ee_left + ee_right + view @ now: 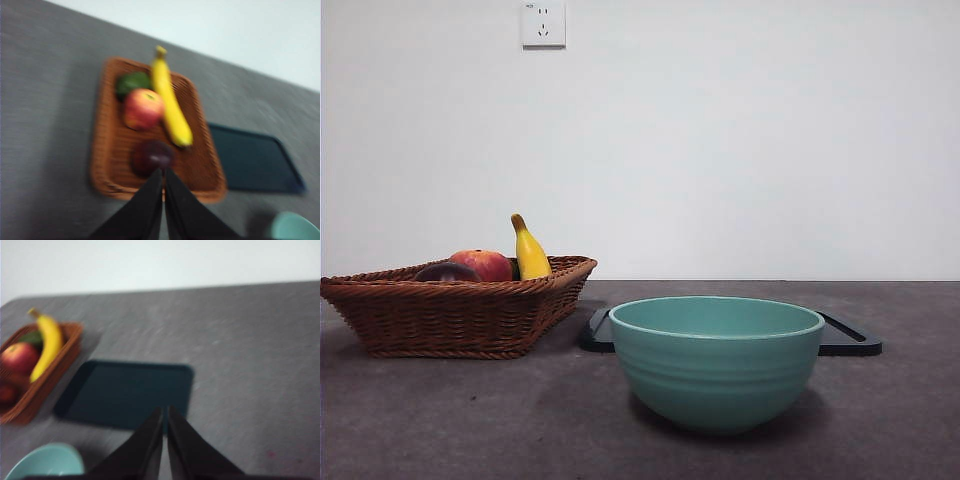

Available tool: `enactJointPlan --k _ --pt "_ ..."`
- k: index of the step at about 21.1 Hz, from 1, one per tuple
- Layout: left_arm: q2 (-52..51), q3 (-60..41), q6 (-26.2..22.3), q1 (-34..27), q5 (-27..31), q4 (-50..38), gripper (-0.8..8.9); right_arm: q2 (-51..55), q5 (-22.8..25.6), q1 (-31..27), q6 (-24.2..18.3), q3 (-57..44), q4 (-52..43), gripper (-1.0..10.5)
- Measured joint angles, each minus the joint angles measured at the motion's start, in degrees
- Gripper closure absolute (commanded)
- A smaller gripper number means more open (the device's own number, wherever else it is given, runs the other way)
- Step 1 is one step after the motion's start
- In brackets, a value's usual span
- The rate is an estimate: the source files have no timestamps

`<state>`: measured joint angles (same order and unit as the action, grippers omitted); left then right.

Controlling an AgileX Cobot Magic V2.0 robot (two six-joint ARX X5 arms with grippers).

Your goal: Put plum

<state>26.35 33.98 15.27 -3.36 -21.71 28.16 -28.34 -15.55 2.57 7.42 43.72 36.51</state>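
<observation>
The dark plum [151, 157] lies in the brown wicker basket [106, 165], near its edge closest to my left gripper [163, 172]. That gripper hangs in the air on the near side of the basket with its jaws shut and nothing in them. From the front, only the plum's [447, 272] top shows over the basket [450, 315] rim. My right gripper [165, 412] is shut and empty in the air on the near side of the dark tray [125, 392]; the plum [7, 392] is a dim shape at the picture's edge. Neither arm shows in the front view.
A red-orange fruit [143, 108], a yellow banana [171, 102] and a green item [132, 82] share the basket. A teal bowl [716, 360] stands in front of the dark flat tray [850, 338], right of the basket. A wall with a socket [543, 24] is behind.
</observation>
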Motion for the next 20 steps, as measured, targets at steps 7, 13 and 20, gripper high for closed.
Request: enactJointPlan --k 7,13,20 --pt "7.72 9.09 -5.35 1.09 -8.50 7.28 8.04 -10.84 -9.90 0.00 -4.90 9.62 9.73 9.4" --pt "15.10 19.10 -12.46 3.63 -13.62 19.80 8.05 -17.49 -16.98 1.55 -9.40 14.73 16.96 9.4" --pt "17.16 20.61 -17.20 5.44 -18.99 24.61 8.05 -17.77 -19.37 6.99 -12.20 14.75 21.57 9.4"
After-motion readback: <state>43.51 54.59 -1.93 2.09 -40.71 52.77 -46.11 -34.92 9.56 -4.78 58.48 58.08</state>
